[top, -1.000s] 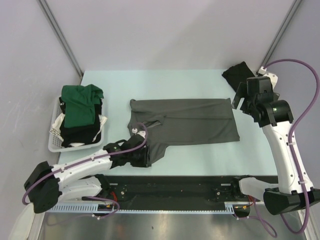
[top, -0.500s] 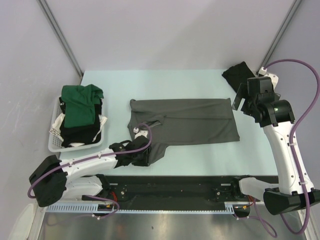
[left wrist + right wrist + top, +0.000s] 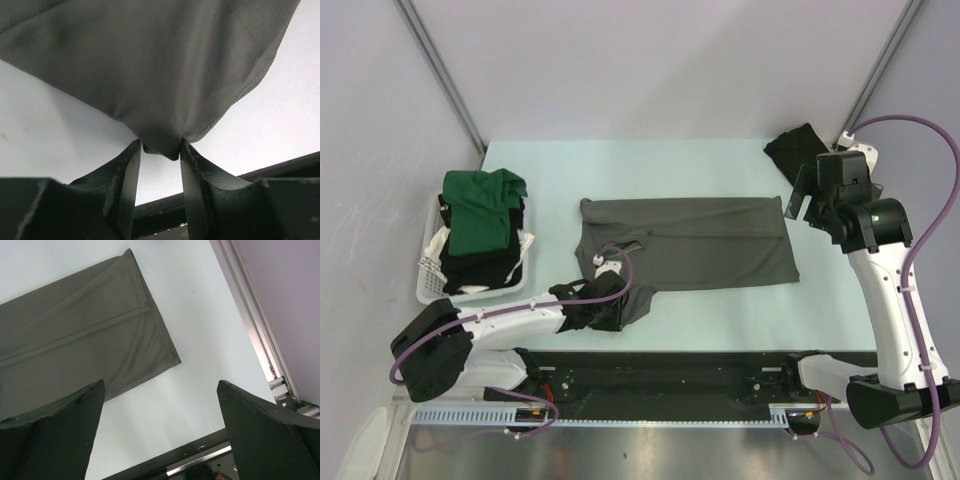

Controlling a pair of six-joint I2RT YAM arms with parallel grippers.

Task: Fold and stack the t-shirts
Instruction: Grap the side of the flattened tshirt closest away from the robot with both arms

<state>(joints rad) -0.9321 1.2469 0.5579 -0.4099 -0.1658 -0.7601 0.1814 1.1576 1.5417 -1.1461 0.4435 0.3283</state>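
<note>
Left wrist: charcoal t-shirt [image 3: 150, 70] between left tool's parted fingers, not yet gripped

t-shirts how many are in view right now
3 clearly: a grey t-shirt spread out in the middle, a black t-shirt at the far right corner, a green t-shirt atop the pile in the basket. Dark cloth under the green one may be more.
</note>
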